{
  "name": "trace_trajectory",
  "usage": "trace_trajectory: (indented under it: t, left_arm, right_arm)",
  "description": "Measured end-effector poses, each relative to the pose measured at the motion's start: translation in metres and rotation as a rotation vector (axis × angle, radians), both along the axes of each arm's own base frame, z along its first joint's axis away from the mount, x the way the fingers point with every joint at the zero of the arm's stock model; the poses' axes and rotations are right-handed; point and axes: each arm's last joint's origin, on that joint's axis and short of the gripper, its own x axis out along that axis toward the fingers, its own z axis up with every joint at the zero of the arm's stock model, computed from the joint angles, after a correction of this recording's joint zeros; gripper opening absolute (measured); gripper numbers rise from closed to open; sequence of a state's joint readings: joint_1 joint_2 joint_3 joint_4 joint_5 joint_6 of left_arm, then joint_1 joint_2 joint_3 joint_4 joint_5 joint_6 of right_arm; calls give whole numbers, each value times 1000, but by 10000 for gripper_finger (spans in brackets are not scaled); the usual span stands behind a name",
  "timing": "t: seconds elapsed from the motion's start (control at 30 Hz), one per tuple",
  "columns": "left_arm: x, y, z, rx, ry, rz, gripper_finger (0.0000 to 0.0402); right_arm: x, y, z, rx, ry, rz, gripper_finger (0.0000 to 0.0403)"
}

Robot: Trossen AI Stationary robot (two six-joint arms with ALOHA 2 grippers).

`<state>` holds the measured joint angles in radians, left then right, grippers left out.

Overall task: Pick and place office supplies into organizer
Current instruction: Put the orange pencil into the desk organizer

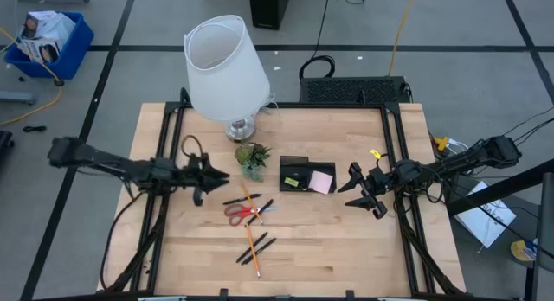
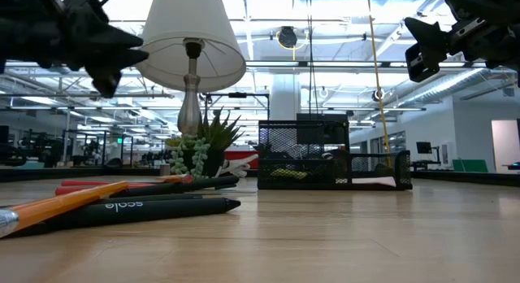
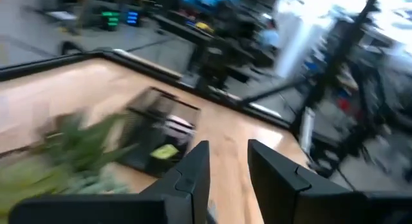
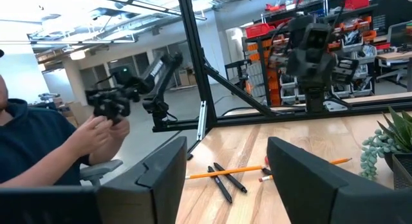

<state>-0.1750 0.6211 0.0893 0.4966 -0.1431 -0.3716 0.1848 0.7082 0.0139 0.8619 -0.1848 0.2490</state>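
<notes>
The black organizer (image 1: 299,165) stands at the table's middle, with a pink sticky-note pad (image 1: 322,182) in its right part and a yellow-green piece (image 1: 294,176) in its left. Red-handled scissors (image 1: 237,213) and several black and orange pens (image 1: 254,246) lie on the wood nearer the front. My left gripper (image 1: 216,176) hovers open above the table, left of the plant and the pens, its fingers (image 3: 193,172) apart with nothing between. My right gripper (image 1: 353,188) hangs open in the air just right of the organizer, also with nothing between its fingers (image 4: 161,166).
A white-shaded lamp (image 1: 227,72) stands at the far left of the table. A small green plant (image 1: 253,160) sits just left of the organizer. Black frame rails (image 1: 394,137) run along both sides. A seated person (image 4: 38,147) is in front of the table.
</notes>
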Motion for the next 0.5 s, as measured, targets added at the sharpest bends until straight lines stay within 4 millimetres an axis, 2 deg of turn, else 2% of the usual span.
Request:
trace_trajectory:
  t: [0.13,0.23,0.33,0.5]
  left_arm:
    - [26,-13,1,92,77,-70,108]
    - [55,-21,6,169,167,-1,108]
    - [83,-33,6,296,246,-33,108]
    - [110,-51,16,513,249,-95,108]
  right_arm:
    - [0,0,0,0,0,0,206]
    - [0,0,0,0,0,0,207]
    - [0,0,0,0,0,0,210]
    - [0,0,0,0,0,0,208]
